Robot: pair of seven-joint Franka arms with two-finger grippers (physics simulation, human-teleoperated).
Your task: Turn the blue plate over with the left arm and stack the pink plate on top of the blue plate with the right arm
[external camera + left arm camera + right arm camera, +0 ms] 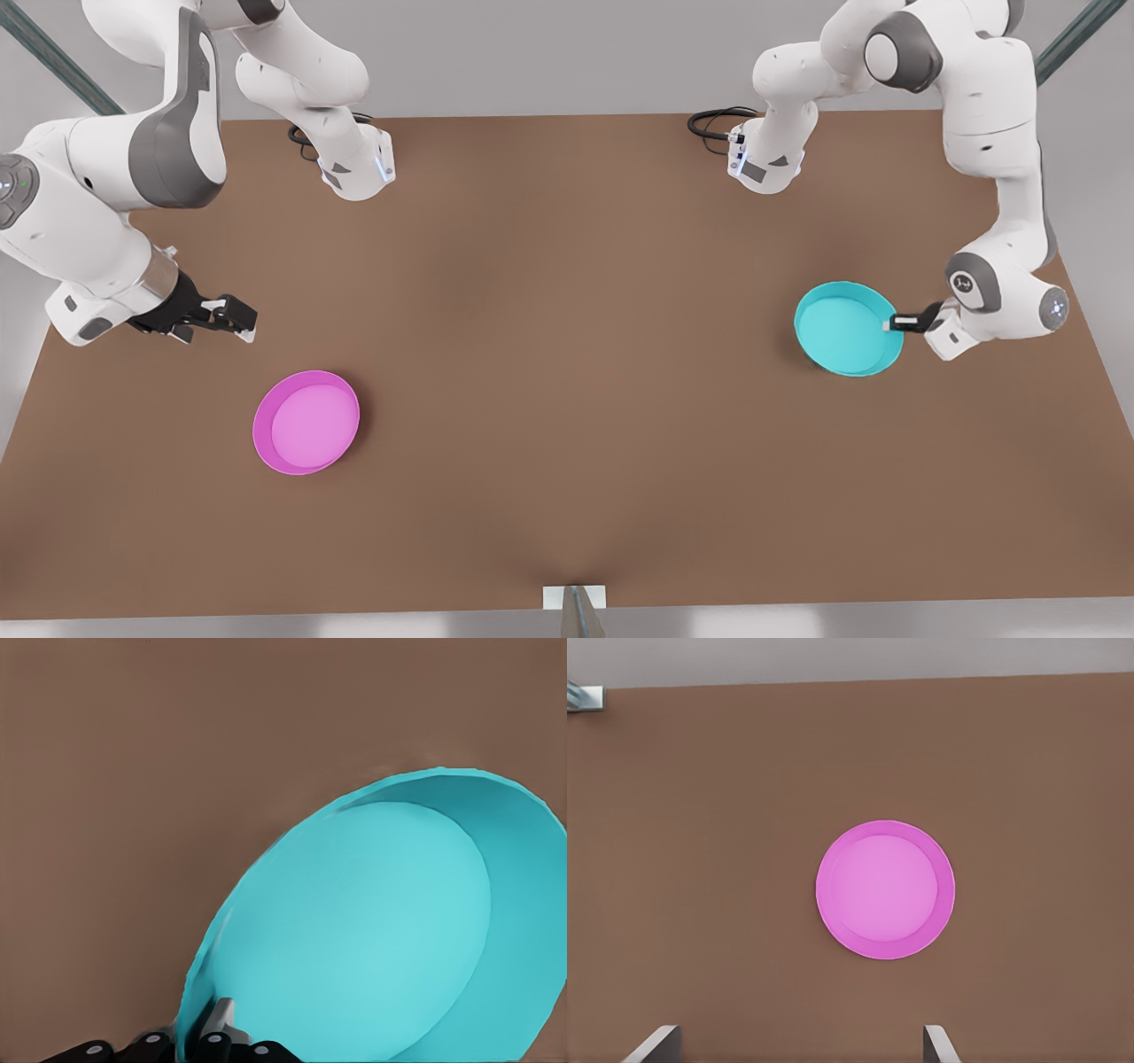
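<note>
Blue plate: the blue plate point(846, 330) is at the front view's right side of the brown surface point(567, 372). It looks tipped up a bit, with its hollow side showing.
Left gripper: the left gripper point(893, 323) pinches the blue plate's rim point(199, 1010), one of its fingers point(220, 1014) inside the wall and one outside. They are squeezed tight on the thin wall.
Pink plate: the pink plate point(306, 423) lies flat at the front view's left side, hollow side up, far from the blue one.
Right gripper: the right gripper point(232, 317) hangs above and just beside the pink plate. Its fingers point(656, 1045) are spread wide and hold nothing. This arm waits.
How they handle: both plates look like light, stiff, smooth plastic, so I think they could slip. The raised rim is the best spot to grab, since the floor is too flat to pinch.
Writing: I see no words or brand marks on either plate.
</note>
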